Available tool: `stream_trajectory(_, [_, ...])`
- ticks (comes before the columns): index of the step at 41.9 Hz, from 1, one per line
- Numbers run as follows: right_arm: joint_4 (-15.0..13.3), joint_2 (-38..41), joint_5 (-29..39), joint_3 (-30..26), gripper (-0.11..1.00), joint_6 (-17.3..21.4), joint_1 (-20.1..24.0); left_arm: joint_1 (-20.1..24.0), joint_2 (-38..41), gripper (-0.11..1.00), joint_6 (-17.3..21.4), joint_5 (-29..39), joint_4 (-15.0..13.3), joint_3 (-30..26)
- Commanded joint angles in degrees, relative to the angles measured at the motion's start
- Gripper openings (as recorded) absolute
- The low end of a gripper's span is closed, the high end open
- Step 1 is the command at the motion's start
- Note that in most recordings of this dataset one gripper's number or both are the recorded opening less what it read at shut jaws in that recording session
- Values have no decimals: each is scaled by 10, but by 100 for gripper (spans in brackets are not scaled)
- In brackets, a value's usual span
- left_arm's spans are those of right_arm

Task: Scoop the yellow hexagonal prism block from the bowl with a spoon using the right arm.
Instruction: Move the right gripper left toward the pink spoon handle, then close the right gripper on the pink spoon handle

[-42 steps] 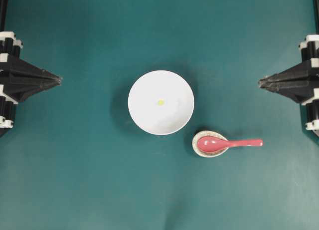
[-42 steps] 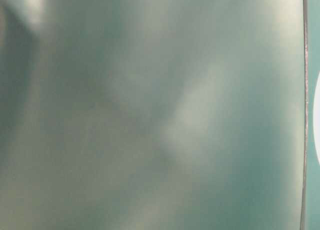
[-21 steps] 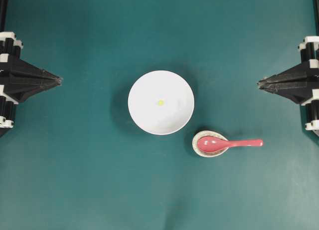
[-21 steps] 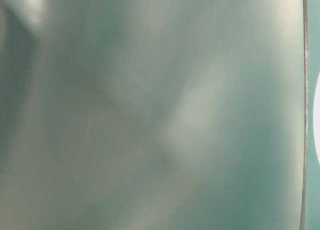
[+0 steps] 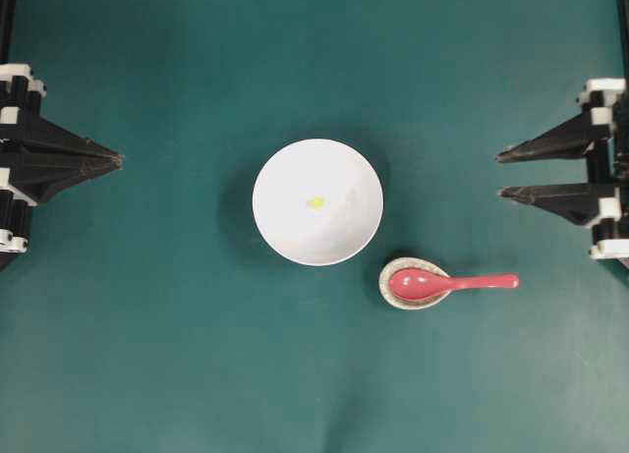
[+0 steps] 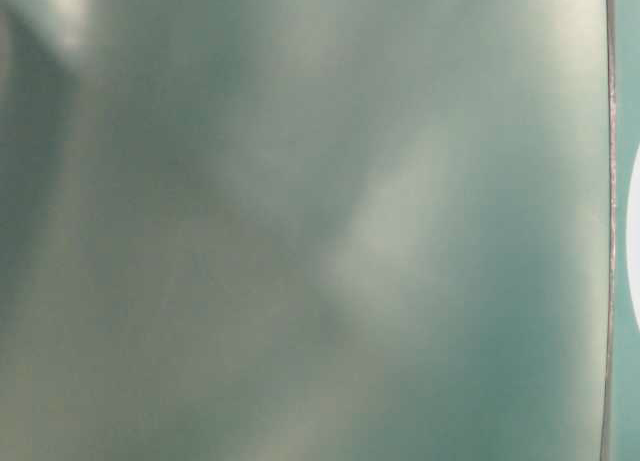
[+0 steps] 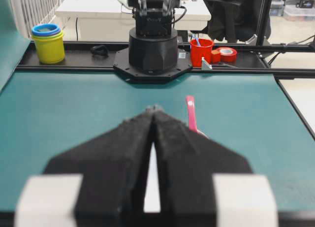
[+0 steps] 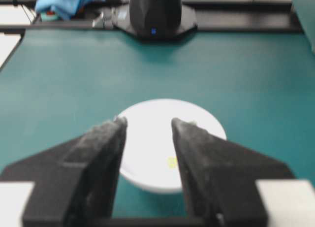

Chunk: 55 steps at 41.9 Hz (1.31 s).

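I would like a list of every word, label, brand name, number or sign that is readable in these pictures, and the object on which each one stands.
No text is readable in any view.
The bowl, the spoon and the speckled spoon rest: plain, no markings.
The yellow cup, red cup and tape roll behind the table: too small to show any label.
Table-level view: entirely blurred.

We note bare teal mat (image 5: 177,355) all around the bowl (image 5: 317,202) and between it and each arm. Only the spoon (image 5: 452,283) on its spoon rest (image 5: 395,271), just beside the bowl's lower right rim, sits in the right gripper's (image 5: 500,174) stretch of mat; nothing overhangs the bowl.
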Motion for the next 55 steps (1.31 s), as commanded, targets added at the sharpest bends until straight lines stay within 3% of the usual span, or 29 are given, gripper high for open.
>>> stream_trajectory(1, [5, 22, -19, -2, 47, 1, -1, 0, 4, -1, -1, -2, 2, -9])
stream_trajectory(15, [11, 134, -145, 36, 47, 18, 9, -1, 4, -1, -1, 5, 2, -9])
stream_trajectory(30, [16, 274, -332, 85, 47, 65, 66, -1, 5, -1, -1, 11, 2, -8])
stream_trajectory(39, [65, 359, -421, 97, 47, 72, 120, -1, 5, -1, -1, 11, 1, -8])
stream_trajectory(55, [173, 454, -508, 109, 47, 71, 221, -1, 5, -1, -1, 25, 1, -8])
